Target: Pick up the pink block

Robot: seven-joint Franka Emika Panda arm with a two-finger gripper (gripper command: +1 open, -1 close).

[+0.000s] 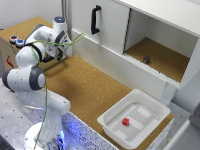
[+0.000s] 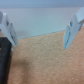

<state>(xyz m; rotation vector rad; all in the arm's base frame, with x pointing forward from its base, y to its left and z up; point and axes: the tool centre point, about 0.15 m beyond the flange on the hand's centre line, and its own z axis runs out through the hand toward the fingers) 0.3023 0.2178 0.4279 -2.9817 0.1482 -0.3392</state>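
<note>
The pink block (image 1: 126, 121) is a tiny reddish-pink cube lying inside the white tray (image 1: 114, 124) at the near end of the cork counter, toward the exterior view's right. My gripper (image 1: 59, 54) hangs over the far end of the counter at the exterior view's left, far from the tray. In the wrist view my gripper (image 2: 41, 37) is open and empty, with its fingers (image 2: 72, 32) spread over bare cork in front of a pale wall. The block does not show in the wrist view.
A small dark purple object (image 1: 146, 59) sits in the open cabinet compartment. The cabinet door beside it has a black handle (image 1: 95, 20). A box with blue-capped items (image 1: 16, 41) stands at the far left. A green cable (image 1: 47, 85) runs along my arm.
</note>
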